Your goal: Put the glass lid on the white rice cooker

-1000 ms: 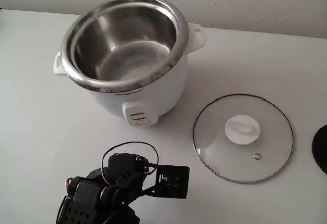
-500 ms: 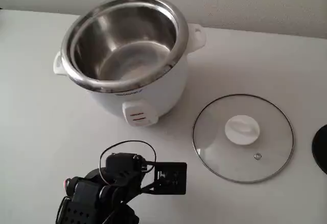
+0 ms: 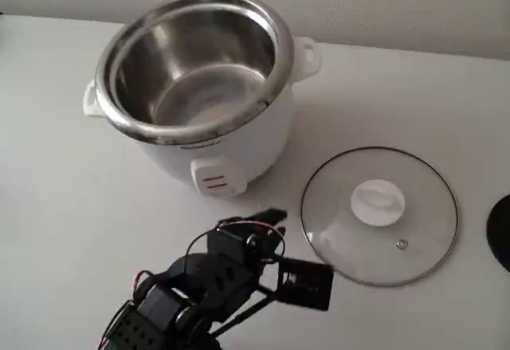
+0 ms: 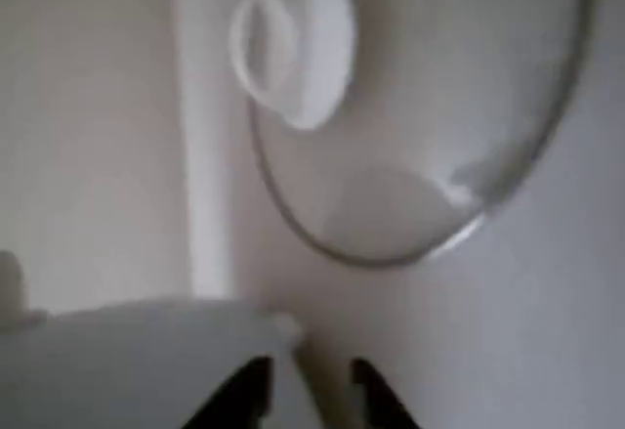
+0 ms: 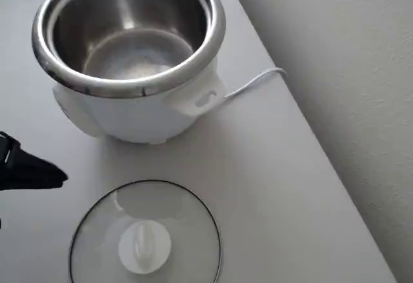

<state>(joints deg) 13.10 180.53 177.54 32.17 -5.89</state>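
Observation:
The white rice cooker [image 3: 215, 147] stands open at the back left of the table, and its steel inner pot [image 5: 129, 35] holds nothing. To its right in the fixed view, the glass lid [image 3: 414, 206] lies flat on the table with its white knob [image 3: 378, 203] facing up. My gripper [image 3: 309, 285] hovers low in front of the cooker, just left of the lid's near edge and apart from it. The wrist view shows its two dark fingertips [image 4: 244, 395] parted around bare table, with the lid [image 4: 410, 155] ahead of them. One black fingertip [image 5: 39, 173] shows at the left edge of the overhead view.
A black round object [image 3: 502, 232] is cut off by the right edge of the fixed view, just past the lid. The cooker's white cord [image 5: 253, 83] trails off the table edge toward the wall. Bare white table surrounds the lid.
My arm has swung to the right, bringing the gripper from in front of the cooker to the lid's near-left rim. The lid and the cooker have not moved.

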